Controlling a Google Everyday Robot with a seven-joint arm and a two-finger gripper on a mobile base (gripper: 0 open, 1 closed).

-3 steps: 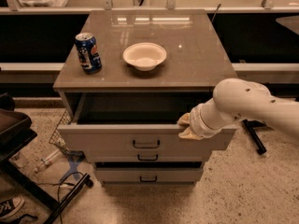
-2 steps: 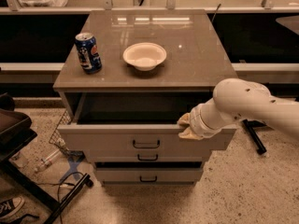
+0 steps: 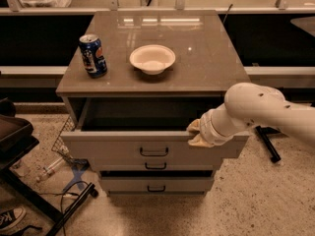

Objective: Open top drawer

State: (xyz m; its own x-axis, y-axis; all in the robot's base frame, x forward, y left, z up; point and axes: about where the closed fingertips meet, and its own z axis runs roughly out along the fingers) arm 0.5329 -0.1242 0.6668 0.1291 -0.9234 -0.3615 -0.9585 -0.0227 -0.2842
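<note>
The top drawer (image 3: 118,149) of the grey cabinet stands pulled out, its dark inside showing behind the light-grey front panel. Its small dark loop handle (image 3: 154,152) sits at the middle of the panel. My gripper (image 3: 198,133) is at the top edge of the drawer front, right of the handle, with the white arm (image 3: 261,109) reaching in from the right. Two shorter drawers sit below, the middle drawer (image 3: 155,165) and the bottom drawer (image 3: 155,185), both pushed further in.
On the cabinet top (image 3: 206,58) stand a blue soda can (image 3: 93,55) at the left and a white bowl (image 3: 152,59) near the middle. A dark stand (image 3: 19,146) and cables (image 3: 69,191) lie on the floor at the left. A dark bar (image 3: 268,144) lies on the floor at the right.
</note>
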